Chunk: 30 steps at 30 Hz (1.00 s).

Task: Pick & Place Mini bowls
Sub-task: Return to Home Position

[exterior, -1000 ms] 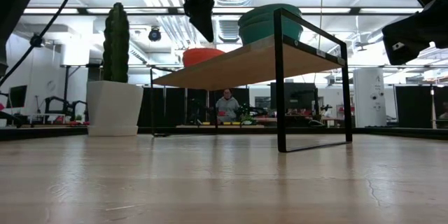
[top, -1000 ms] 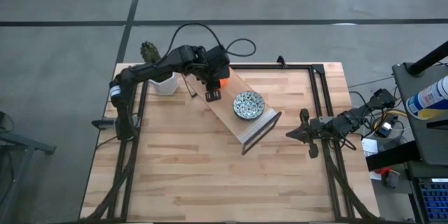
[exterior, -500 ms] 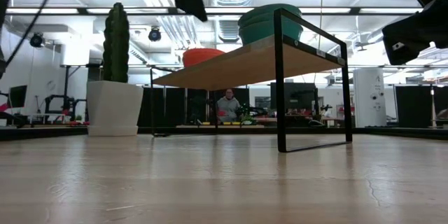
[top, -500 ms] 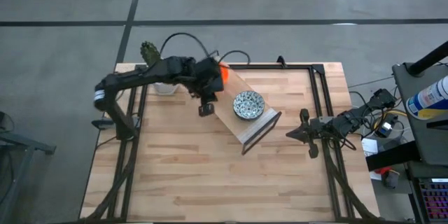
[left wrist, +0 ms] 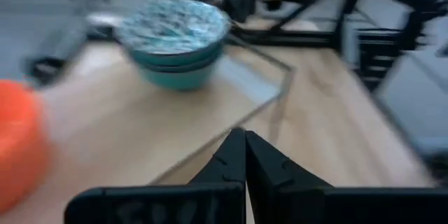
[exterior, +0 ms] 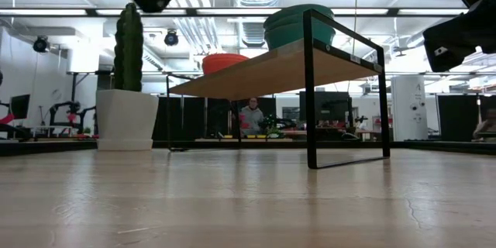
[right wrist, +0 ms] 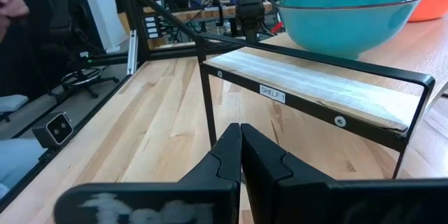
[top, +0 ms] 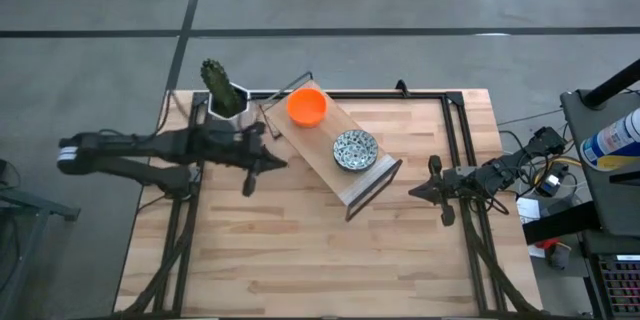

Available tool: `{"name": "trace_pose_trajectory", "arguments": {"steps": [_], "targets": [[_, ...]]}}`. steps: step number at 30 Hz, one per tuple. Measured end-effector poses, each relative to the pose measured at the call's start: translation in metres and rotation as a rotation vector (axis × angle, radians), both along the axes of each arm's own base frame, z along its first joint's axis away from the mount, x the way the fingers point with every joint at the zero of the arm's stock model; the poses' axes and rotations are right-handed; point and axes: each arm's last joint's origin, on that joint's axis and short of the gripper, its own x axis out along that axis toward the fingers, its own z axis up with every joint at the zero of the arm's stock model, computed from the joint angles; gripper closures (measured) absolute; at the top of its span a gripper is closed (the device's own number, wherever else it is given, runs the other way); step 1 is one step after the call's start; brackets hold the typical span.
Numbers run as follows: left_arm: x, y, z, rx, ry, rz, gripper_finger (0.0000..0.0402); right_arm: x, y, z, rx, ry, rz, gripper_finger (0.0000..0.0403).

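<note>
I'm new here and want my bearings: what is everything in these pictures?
Table: one, pale wood.
Shelf: one, wood top, black frame, mid-table.
Orange bowls: one stack, shelf's back end.
Patterned bowls: one stack, white and dark inside, teal outside, shelf's front half.
Cactus: one, green, in a white pot, back-left corner.
Person: one, far off in the room behind.
Left claw: one, dark, shut, raised left of the shelf.
Right claw: one, dark, shut, right of the shelf.
</note>
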Motion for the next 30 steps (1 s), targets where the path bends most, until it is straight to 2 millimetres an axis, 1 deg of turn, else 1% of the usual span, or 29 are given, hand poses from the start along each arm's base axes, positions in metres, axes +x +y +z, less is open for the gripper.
{"name": "trace_pose_trajectory", "arguments": {"steps": [2, 4, 9, 14, 19, 23, 27, 30], "targets": [[-0.012, 0.002, -0.016, 0.058, -0.054, 0.055, 0.0401, 0.000, 0.000, 0.000, 0.000, 0.000, 0.000, 0.0394], [-0.023, 0.002, -0.032, 0.047, -0.099, 0.093, 0.0401, 0.000, 0.000, 0.000, 0.000, 0.000, 0.000, 0.0394], [-0.046, -0.003, -0.059, 0.001, -0.224, 0.003, 0.0401, 0.000, 0.000, 0.000, 0.000, 0.000, 0.000, 0.0394], [-0.063, -0.004, -0.087, -0.042, -0.225, 0.014, 0.0401, 0.000, 0.000, 0.000, 0.000, 0.000, 0.000, 0.0394], [-0.074, -0.008, -0.111, -0.064, -0.225, -0.050, 0.0401, 0.000, 0.000, 0.000, 0.000, 0.000, 0.000, 0.0394], [-0.079, -0.007, -0.122, -0.074, -0.243, -0.023, 0.0401, 0.000, 0.000, 0.000, 0.000, 0.000, 0.000, 0.0394], [-0.083, -0.009, -0.123, -0.103, -0.276, -0.028, 0.0401, 0.000, 0.000, 0.000, 0.000, 0.000, 0.000, 0.0394], [-0.085, -0.010, -0.133, -0.116, -0.265, 0.010, 0.0401, 0.000, 0.000, 0.000, 0.000, 0.000, 0.000, 0.0394]]}}
